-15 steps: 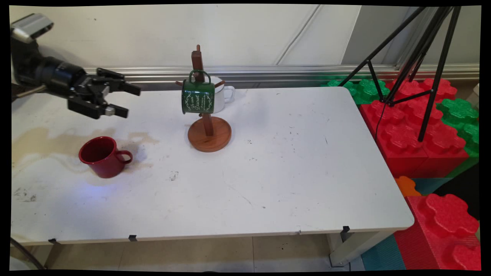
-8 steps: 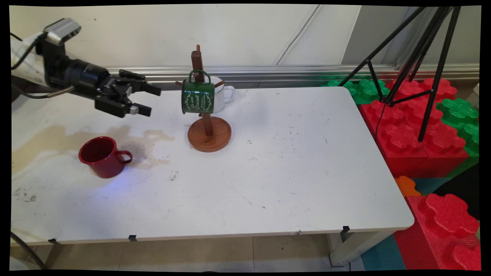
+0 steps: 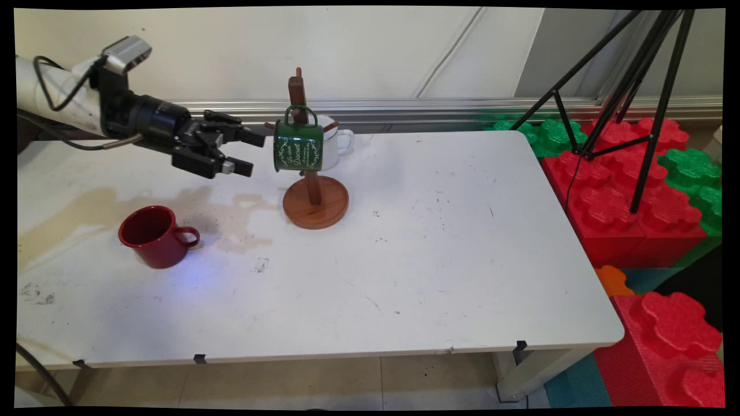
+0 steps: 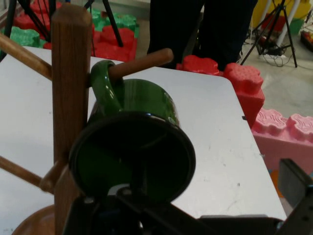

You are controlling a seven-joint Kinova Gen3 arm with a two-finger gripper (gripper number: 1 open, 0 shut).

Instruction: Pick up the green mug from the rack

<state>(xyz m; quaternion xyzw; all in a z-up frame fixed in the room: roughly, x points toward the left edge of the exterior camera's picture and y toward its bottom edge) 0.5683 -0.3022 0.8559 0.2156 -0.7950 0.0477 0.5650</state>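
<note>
The end effector (image 3: 250,152) hung released, its two black fingers spread apart and holding nothing, pointed to the right just left of the green enamel mug (image 3: 298,145). A narrow gap separated the fingertips from the mug's open mouth. The mug hung by its handle from a peg of the wooden mug tree (image 3: 313,173), tilted so that its open mouth faced the end effector. In the hand view, the green mug's (image 4: 134,147) dark round mouth filled the middle of the picture, and its handle looped over a wooden peg beside the upright post of the mug tree (image 4: 71,93). Part of one black finger (image 4: 295,183) showed at the lower right edge.

A white mug (image 3: 335,143) showed just behind the green one, on the far side of the tree; how it was supported could not be told. The tree's round base stood on the white worktop (image 3: 439,242) toward its far left part. A red mug (image 3: 155,236) stood upright nearer and to the left, well apart from the tree, its handle turned right, beside the arm's brownish shadow (image 3: 87,208) on the worktop. Red and green foam blocks (image 3: 636,196) and a black tripod (image 3: 630,86) stood off the worktop's right end.
</note>
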